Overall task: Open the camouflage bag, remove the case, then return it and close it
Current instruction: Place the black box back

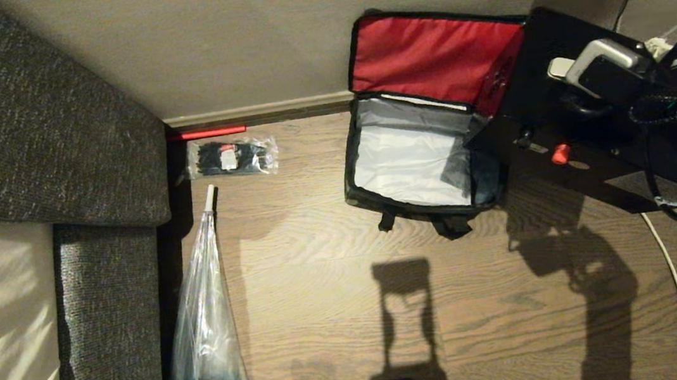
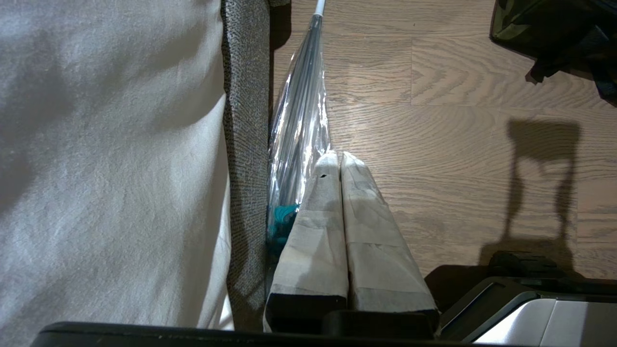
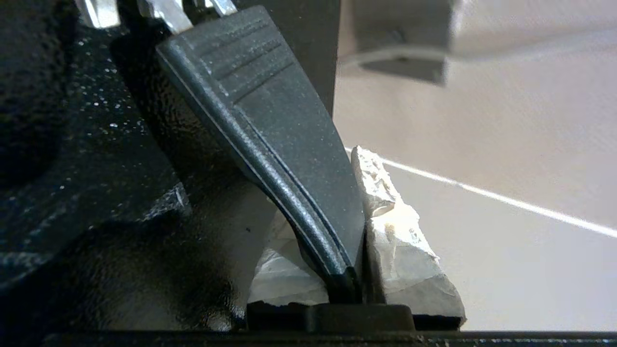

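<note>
The bag (image 1: 418,162) lies on the wood floor (image 1: 337,292) at the far right, against the wall (image 1: 233,49), with its red-lined lid (image 1: 431,55) folded back and upright. The pale grey interior (image 1: 403,167) is exposed and holds no case. The case (image 1: 567,125), a flat black slab with a red knob, hangs clear of the floor just right of the bag, its left edge overlapping the bag's right rim in the head view. The right gripper (image 3: 359,226) is clamped on the case handle (image 3: 270,125); the taped fingers (image 3: 405,241) press either side of that dark ribbed handle in the right wrist view. The left gripper (image 2: 340,161) is parked high at the near left, fingers pressed together on nothing, beside a clear wrapped umbrella (image 1: 208,332) that lies along the sofa (image 1: 37,116). A packet of cable ties (image 1: 233,157) lies near the wall, well left of the bag. Judgement: the opening and removal steps appear complete, and the step in hand is carrying the case, either finishing the lift-out or starting the return. The next move calls for aligning the case flat over the opening, squaring its long edges with the bag walls, lowering it without catching the soft rim, then releasing and folding the lid down for zipping.
</note>
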Available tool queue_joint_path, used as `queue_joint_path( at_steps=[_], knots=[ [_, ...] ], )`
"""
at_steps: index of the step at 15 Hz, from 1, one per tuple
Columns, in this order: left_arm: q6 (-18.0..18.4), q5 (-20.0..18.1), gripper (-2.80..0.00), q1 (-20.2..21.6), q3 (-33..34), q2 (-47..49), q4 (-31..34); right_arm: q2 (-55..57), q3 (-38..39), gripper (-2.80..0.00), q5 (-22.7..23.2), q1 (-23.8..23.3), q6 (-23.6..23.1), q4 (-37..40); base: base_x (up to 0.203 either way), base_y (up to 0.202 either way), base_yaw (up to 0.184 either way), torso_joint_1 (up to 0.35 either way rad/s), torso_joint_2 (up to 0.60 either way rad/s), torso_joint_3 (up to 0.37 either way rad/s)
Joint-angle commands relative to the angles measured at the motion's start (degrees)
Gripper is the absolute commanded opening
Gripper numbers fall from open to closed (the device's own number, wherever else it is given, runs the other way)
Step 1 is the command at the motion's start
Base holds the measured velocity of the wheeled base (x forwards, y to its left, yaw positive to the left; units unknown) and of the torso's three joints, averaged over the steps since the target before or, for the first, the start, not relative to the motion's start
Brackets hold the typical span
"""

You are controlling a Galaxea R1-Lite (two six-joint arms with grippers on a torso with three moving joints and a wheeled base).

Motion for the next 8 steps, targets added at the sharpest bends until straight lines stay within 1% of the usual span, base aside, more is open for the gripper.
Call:
queue_joint_path(
  at_steps=[1, 8],
  knots=[
    [-0.01, 0.02, -2.8, 0.01, 0.01, -0.09, 0.02, 3.12, -2.19, -2.8, -1.42, 2.72, -0.87, -0.52, 0.0, 0.0, 0.0, 0.0, 0.0, 0.0],
    [-0.01, 0.02, -2.8, 0.01, 0.01, -0.09, 0.02, 9.36, -9.52, -2.8, -2.3, 8.7, -2.46, -0.24, 0.0, 0.0, 0.0, 0.0, 0.0, 0.0]
  ],
)
